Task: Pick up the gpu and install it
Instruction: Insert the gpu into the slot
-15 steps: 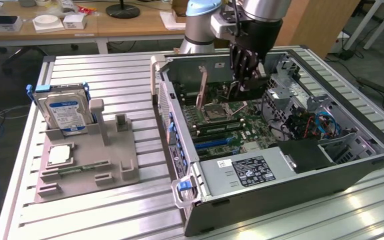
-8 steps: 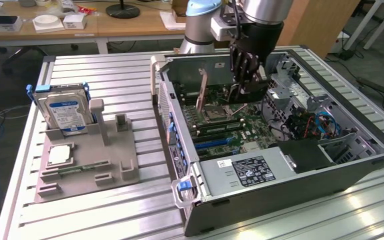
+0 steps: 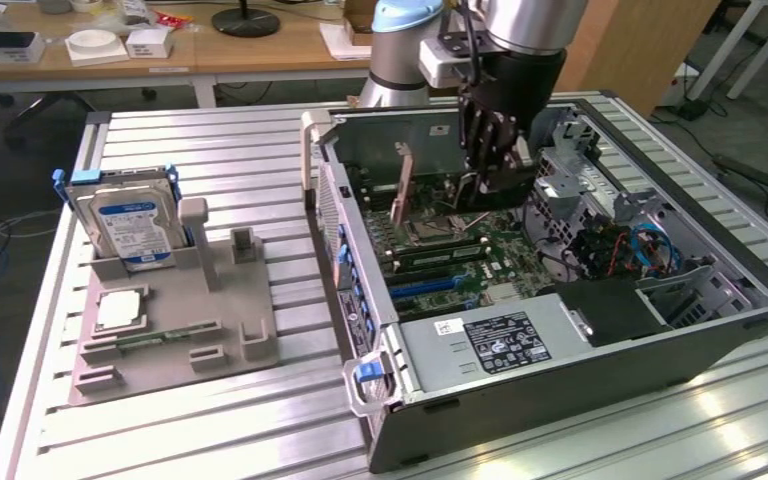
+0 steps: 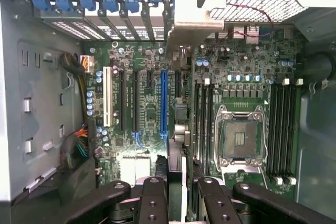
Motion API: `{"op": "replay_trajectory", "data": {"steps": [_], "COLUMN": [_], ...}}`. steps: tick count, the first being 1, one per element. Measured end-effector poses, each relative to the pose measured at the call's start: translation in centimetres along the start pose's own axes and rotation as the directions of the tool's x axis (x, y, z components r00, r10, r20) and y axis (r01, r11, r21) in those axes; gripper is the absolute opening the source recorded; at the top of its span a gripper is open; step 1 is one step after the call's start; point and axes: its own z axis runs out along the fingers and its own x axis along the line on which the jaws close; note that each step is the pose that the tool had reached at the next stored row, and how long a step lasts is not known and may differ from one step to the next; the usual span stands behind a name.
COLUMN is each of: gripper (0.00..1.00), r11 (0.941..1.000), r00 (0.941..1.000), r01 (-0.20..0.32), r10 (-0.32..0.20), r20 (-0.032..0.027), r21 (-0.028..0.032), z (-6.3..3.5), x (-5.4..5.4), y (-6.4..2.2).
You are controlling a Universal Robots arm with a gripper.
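Here, gripping the gpu (image 4: 176, 170) edge-on in the gripper (image 4: 181, 187) — jaws closed on it — over the motherboard (image 4: 148, 109) slots, inside the open case (image 3: 571, 385).

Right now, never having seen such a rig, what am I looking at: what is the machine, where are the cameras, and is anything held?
The machine is one robot arm ending in a black fingered tool. The exterior view comes from a camera off the arm; the wrist view from a camera on the arm, looking past the tool into an open black computer case lying on a ribbed aluminium table. At the exterior view's left, a grey plastic holder carries a boxy silver hard drive with a blue-white label. The tool looks closed on a thin flat circuit card with a silver end bracket, held edge-on over the green motherboard.
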Motion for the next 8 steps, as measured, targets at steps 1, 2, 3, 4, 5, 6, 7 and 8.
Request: {"op": "replay_trajectory", "data": {"steps": [1,2,3,4,5,6,7,8], "gripper": [0.27,0.27,0.27,0.27,0.27,0.27,0.27,0.27], "r11": [1.0000,1.0000,1.0000,1.0000,1.0000,0.9999,0.9999,0.9998], "r00": [1.0000,1.0000,1.0000,1.0000,1.0000,0.9999,0.9999,0.9998], "r01": [0.000,0.000,0.000,0.002,0.005,0.010,0.016,0.021], "r10": [0.000,0.000,0.000,-0.002,-0.005,-0.010,-0.016,-0.021], "r20": [0.0000,0.0000,-0.0001,-0.0001,0.0000,0.0001,0.0002,0.0003], "r21": [0.0001,0.0000,0.0000,0.0000,0.0000,0.0000,0.0000,0.0000], "z": [0.09,0.19,0.28,0.38,0.50,0.62,0.75,0.88], "x": [0.00,0.00,0.00,0.00,0.01,0.01,0.01,0.01], "y": [0.14,0.25,0.33,0.38,0.41,0.42,0.43,0.44]}}
